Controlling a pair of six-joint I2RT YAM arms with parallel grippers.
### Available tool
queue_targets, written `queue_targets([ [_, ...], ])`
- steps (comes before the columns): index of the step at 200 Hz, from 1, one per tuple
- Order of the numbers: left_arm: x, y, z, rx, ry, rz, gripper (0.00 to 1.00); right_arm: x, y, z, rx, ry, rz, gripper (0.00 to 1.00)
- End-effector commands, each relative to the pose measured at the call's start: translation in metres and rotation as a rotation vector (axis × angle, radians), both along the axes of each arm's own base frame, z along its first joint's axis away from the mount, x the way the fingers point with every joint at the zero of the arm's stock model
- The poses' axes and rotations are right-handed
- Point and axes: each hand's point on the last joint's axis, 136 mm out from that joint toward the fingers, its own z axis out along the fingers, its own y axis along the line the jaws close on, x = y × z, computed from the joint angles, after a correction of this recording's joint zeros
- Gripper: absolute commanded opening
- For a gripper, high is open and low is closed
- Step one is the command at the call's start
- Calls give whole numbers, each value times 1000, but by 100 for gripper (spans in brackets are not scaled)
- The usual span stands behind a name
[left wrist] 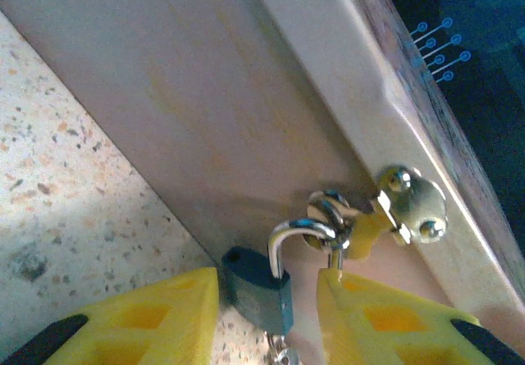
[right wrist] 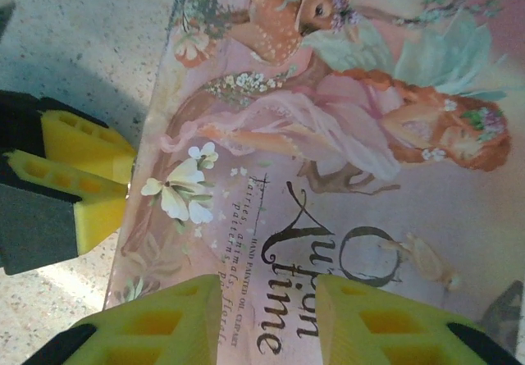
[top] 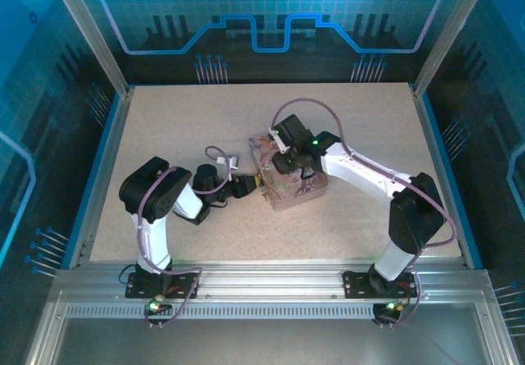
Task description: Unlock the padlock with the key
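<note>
Padlock [left wrist: 256, 289] sits within part-open left pincer [left wrist: 267, 287], ungripped; right pincer [right wrist: 267, 293], part-open and empty, over tin [right wrist: 344, 135].

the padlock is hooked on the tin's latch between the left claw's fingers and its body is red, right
No, its body is dark blue, not red; the left wrist view shows it. The padlock is hooked on the tin's latch between the left claw's fingers.
</note>
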Motion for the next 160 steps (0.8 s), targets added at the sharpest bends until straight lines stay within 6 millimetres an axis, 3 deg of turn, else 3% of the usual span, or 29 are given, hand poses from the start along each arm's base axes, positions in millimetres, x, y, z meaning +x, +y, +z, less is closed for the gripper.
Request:
queue_targets([
  [1, 4, -1, -7, 0, 28, 21, 37, 2, 10, -4, -5, 8, 11, 35],
  [53, 10, 3, -19, 47, 94, 61, 31, 5, 12, -17, -32, 28, 18, 35],
  [127, 22, -12, -9, -38, 99, 24, 32, 3, 3, -48, -33, 117, -8, 35],
  [160, 23, -17, -7, -92, 109, 16, 23, 2, -1, -53, -10, 138, -23, 35],
])
